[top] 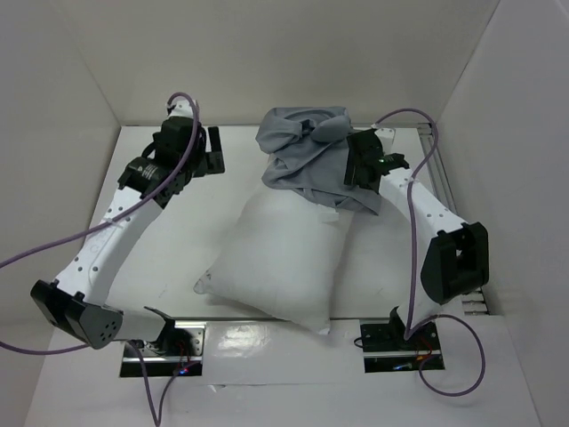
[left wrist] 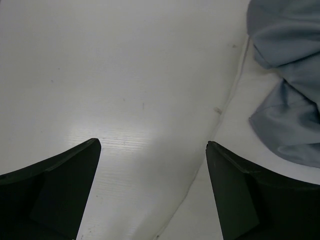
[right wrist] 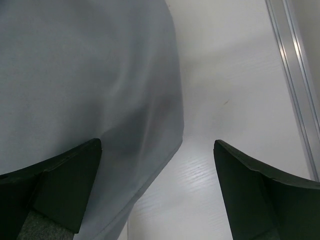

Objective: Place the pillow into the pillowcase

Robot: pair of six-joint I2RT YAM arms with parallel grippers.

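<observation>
Blue-grey pillowcase [top: 307, 160] lies bunched over the far end of the pillow [top: 280, 258] — its edge lying between the spread, empty fingers of the right tool [right wrist: 157, 141], the nearer one — while the left tool [left wrist: 153, 142], also spread, has it off to its right.

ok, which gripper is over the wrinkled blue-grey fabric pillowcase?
The right gripper: the edge of the crumpled blue-grey fabric pillowcase shows between its open jaws. The left gripper, also open, faces bare white table, with the cloth off to one side.
</observation>
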